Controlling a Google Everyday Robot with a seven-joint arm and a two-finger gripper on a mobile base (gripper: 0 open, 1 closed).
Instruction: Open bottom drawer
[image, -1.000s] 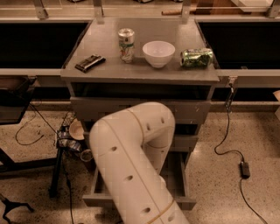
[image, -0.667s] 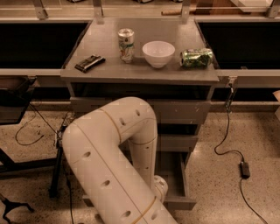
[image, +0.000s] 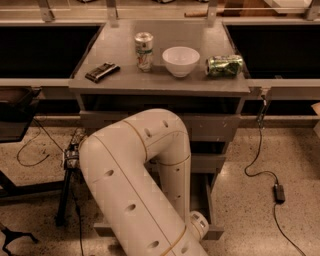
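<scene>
the lowest of 3 grey metal cabinet drawers, the bottom drawer (image: 208, 202), stands pulled out and level, its plain grey inside showing at the right (a white arm covers most of it). the gripper is hidden behind that arm.

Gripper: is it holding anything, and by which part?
Cannot be told: the gripper is hidden behind the arm, somewhere down by the pulled-out bottom drawer.

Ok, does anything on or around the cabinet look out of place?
The green can lies tipped on its side at the right end of the cabinet top, while the other can stands upright; no spill shows. The bottom drawer juts out open. The gripper is not in view; the arm fills the foreground.
</scene>
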